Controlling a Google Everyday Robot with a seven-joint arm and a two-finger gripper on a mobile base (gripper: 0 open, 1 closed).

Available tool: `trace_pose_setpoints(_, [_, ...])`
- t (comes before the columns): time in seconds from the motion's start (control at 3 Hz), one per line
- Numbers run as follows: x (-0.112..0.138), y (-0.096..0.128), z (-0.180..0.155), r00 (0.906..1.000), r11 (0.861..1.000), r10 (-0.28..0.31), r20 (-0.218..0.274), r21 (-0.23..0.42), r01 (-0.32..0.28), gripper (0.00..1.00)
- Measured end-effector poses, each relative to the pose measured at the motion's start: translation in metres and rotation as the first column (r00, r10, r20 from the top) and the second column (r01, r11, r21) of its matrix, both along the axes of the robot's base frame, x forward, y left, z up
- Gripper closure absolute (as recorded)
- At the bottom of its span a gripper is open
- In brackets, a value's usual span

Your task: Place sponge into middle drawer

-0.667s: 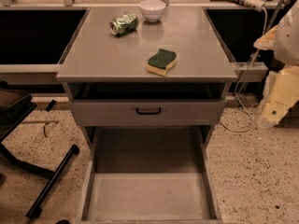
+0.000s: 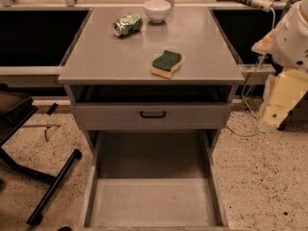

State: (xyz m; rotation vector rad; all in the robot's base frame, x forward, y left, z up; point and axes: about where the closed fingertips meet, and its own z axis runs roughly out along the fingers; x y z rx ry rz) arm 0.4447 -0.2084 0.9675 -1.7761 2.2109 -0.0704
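The sponge lies on the tabletop, near its front edge. Behind it, at the back, the can lies left of the bowl. Below the drawer front, the middle drawer stands out forward. The hand hangs right of the tabletop, apart from it.

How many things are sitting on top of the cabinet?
3: the sponge near the front, the crushed can and white bowl at the back. The gripper hangs right of the cabinet.
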Motion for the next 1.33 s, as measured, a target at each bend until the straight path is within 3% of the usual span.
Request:
trace_pose_setpoints(0.33, [0.028,0.013,-0.012,0.999,0.999,0.043,0.011,0.025,-0.043,0.0])
trace_pose_setpoints(0.67, [0.071,0.032,-0.022,0.9947,0.993,0.089,0.053,0.071,-0.092,0.0])
trace_pose_setpoints(1.0, [0.103,0.043,-0.022,0.9862,0.976,0.148,0.075,0.152,-0.158,0.0])
trace_pose_setpoints(1.33, [0.103,0.043,-0.022,0.9862,0.976,0.148,0.075,0.152,-0.158,0.0])
